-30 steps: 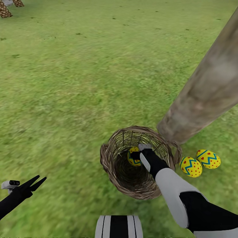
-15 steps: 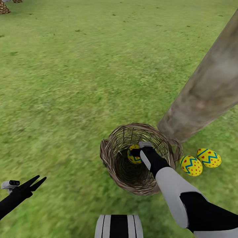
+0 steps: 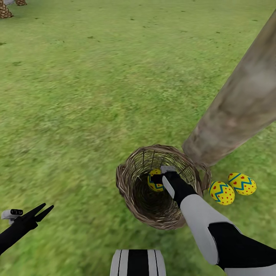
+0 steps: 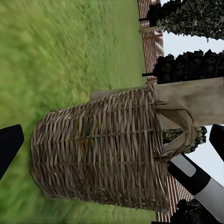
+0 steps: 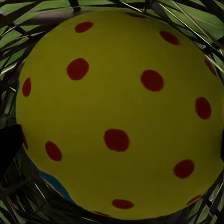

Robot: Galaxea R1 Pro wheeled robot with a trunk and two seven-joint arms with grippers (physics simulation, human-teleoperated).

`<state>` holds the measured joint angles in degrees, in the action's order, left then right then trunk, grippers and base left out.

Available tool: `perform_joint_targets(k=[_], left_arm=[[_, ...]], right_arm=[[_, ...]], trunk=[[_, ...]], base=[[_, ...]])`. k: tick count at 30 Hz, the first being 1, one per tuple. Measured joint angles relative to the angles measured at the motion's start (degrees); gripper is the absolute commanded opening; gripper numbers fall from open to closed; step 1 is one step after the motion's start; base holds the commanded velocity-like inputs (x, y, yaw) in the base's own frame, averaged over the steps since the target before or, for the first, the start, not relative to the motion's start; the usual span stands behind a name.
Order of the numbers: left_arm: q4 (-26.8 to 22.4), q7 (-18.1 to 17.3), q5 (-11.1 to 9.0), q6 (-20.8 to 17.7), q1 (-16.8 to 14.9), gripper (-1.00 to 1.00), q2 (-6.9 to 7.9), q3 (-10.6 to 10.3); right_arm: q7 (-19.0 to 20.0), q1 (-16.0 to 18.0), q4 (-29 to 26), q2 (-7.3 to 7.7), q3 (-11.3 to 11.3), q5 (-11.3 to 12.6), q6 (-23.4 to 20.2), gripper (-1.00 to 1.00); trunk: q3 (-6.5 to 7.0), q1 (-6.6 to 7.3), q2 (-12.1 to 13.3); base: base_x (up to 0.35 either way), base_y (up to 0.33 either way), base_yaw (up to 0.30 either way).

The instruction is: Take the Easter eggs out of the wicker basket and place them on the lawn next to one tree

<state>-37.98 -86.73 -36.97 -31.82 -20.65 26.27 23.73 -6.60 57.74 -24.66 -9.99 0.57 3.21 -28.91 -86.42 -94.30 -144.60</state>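
The wicker basket point(image 3: 134, 199) stands on the lawn point(image 3: 96, 96) at the foot of the tree point(image 3: 234, 107). One yellow Easter egg point(image 3: 154, 183) with red dots lies inside it. My right gripper point(image 3: 159, 176) reaches down into the basket. Its fingers are spread, one on each side of that egg point(image 5: 116, 112), and it stands open. Two more Easter eggs point(image 3: 222, 193) point(image 3: 242, 183) lie on the grass beside the trunk, right of the basket. My left gripper point(image 3: 42, 211) hovers open and empty, low at the left, facing the basket's side point(image 4: 98, 154).
The thick trunk point(image 4: 191, 98) leans up behind and to the right of the basket. Open grass stretches to the left and far ahead. Scaly palm bases point(image 3: 5, 11) stand at the far left. A slatted wooden fence point(image 4: 151, 42) and dark trees lie behind the basket in the left wrist view.
The head view has shifted slightly. My right gripper has stayed at the egg inside the basket. The left arm and the two eggs on the grass have not moved.
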Motion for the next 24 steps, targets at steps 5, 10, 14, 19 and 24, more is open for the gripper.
perform_joint_targets(k=[5, 10, 14, 19, 24], left_arm=[[-0.04, -0.07, 0.02, 0.00, 0.00, 1.00, 0.00, -0.01], [-0.20, -0.08, -0.02, 0.00, 0.01, 1.00, 0.01, 0.00], [-0.27, -0.08, -0.02, 0.00, 0.01, 1.00, 0.01, 0.00], [-0.52, -0.01, 0.06, -0.28, 0.02, 1.00, 0.01, -0.14], [-0.69, 0.00, 0.07, -3.02, 0.02, 1.00, 0.00, -2.09]], right_arm=[[-0.01, 0.00, 1.20, -0.01, 0.01, 0.10, 0.04, -1.00], [-0.02, -0.04, 1.64, 0.00, -0.10, -0.05, 0.00, -1.00], [-0.03, -0.05, 1.64, 0.00, -0.09, -0.09, 0.00, -1.00], [0.06, -0.01, 1.65, 0.00, -0.06, -0.07, 0.00, -1.00], [0.07, -0.03, 1.65, 0.00, -0.01, -0.07, -0.06, -1.00]], trunk=[[0.44, 0.04, 0.03], [0.87, 0.09, 0.06], [1.32, 0.14, 0.09], [2.42, 0.27, 0.16], [3.53, 0.39, 0.22]], base=[[0.000, 0.000, 0.000], [0.000, 0.000, 0.000], [0.000, 0.000, 0.000], [0.000, 0.000, 0.000], [0.000, 0.000, 0.000]])
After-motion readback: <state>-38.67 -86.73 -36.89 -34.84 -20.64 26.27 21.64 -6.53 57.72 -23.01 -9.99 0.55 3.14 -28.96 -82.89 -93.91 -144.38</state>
